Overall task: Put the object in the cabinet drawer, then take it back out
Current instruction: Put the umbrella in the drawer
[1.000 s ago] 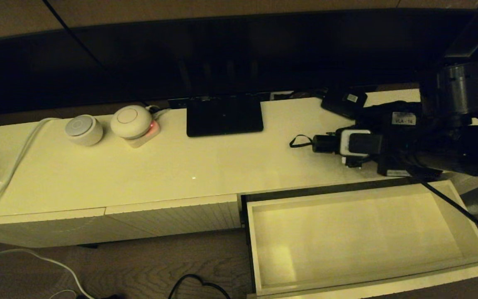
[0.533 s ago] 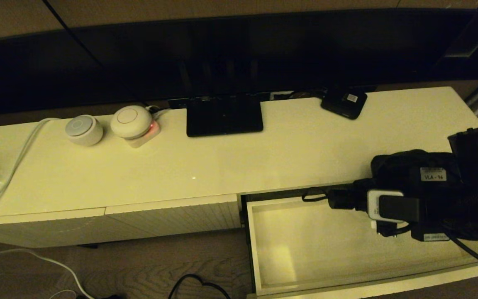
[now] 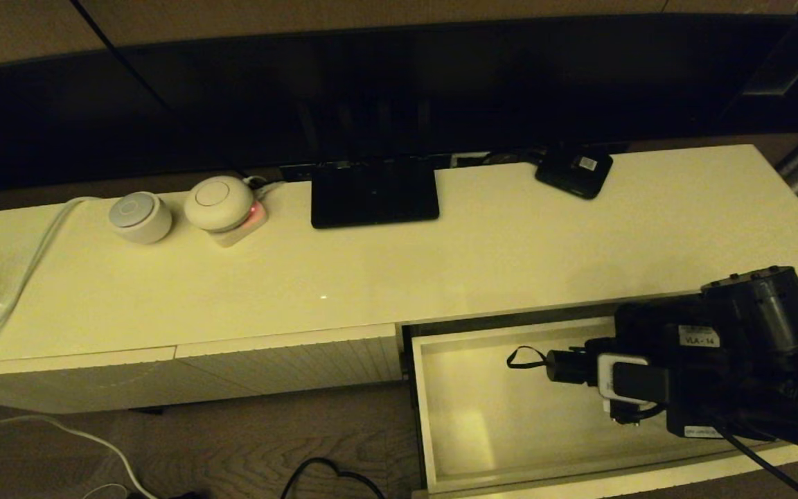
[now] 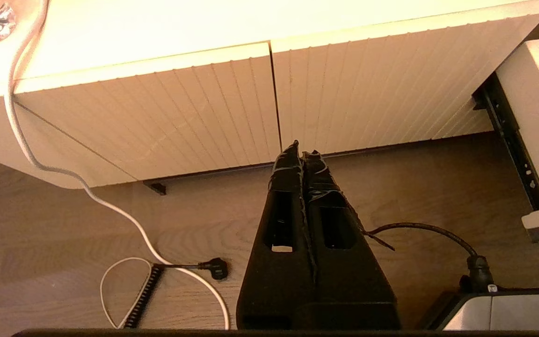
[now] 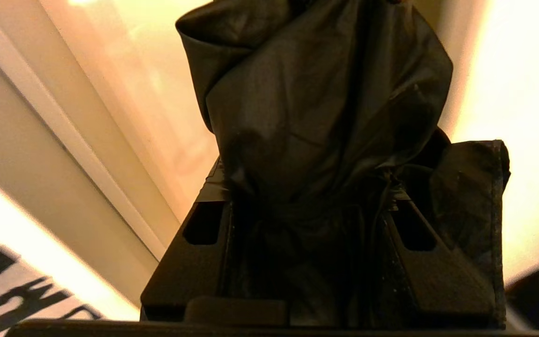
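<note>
The black compact folding umbrella with loose baggy fabric [image 3: 565,365] is inside the open, wide, shallow cream-white drawer [image 3: 440,409], in its right half at about four o'clock in the head view. Its short handle and thin wrist-strap loop [image 3: 524,358] point toward nine o'clock over the pale drawer floor; whether it touches the floor cannot be told. The right hand [image 5: 307,206] is clamped on the umbrella's bunched fabric, a black finger [image 5: 204,243] pressing in on each side, as the right wrist view shows. That arm reaches in from the three o'clock edge, low over the drawer.

Above the drawer, toward twelve o'clock, runs the long glossy cream worktop [image 3: 343,277]. A small flat black box with a white label [image 3: 574,170] lies near its far edge at one o'clock, well apart from the umbrella. A flat black rectangular stand base [image 3: 374,194] sits at twelve o'clock, and two round white devices [image 3: 219,203] stand at ten o'clock.

The left hand [image 4: 303,157] hangs over the wooden floor [image 4: 87,224] before the closed ribbed cream fronts [image 4: 180,112], its fingers pressed together and holding nothing.
</note>
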{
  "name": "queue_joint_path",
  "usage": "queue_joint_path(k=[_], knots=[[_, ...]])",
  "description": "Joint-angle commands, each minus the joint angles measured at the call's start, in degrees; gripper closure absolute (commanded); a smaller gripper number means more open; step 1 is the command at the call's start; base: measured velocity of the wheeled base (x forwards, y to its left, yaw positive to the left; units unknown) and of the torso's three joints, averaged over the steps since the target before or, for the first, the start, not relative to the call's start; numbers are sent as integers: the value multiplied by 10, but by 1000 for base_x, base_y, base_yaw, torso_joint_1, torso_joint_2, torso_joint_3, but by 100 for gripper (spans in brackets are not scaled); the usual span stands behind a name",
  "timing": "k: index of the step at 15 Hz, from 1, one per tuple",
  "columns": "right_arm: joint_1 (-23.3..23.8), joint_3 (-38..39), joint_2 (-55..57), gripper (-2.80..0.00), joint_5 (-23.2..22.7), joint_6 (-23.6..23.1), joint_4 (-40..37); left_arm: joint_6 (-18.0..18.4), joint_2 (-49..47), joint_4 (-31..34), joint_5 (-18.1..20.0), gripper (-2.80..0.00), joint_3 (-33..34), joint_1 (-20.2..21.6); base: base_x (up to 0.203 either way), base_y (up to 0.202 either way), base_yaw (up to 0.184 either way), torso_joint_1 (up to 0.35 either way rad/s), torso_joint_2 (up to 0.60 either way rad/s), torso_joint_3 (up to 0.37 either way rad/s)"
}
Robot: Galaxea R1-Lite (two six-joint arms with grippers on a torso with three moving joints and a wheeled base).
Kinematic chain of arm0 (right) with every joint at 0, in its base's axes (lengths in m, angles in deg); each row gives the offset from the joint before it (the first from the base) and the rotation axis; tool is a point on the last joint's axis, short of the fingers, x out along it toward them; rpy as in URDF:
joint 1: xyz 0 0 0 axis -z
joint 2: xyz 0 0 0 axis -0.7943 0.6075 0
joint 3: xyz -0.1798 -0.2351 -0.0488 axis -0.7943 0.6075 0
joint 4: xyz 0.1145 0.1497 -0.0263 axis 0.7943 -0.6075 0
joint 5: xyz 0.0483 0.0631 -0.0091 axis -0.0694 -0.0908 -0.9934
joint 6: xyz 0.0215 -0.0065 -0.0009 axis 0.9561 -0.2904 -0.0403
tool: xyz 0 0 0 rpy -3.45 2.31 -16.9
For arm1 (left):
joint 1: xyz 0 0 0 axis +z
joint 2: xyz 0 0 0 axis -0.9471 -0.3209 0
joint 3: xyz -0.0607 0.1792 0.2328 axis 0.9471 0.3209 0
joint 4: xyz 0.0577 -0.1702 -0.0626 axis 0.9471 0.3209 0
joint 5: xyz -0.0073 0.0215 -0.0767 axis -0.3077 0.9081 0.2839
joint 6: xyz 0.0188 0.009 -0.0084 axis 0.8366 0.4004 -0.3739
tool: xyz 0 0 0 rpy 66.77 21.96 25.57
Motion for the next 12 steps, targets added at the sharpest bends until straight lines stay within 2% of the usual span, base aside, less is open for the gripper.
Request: queue_joint_path(k=[1,7,12], knots=[[16,13,61,0,-9,-3,32,0,0,0,0,0,2,0,0,0,0,0,0,0],[29,49,109,0,-40,-8,137,0,0,0,0,0,2,0,0,0,0,0,0,0],[28,57,80,0,-43,-10,134,0,0,0,0,0,2,0,0,0,0,0,0,0]])
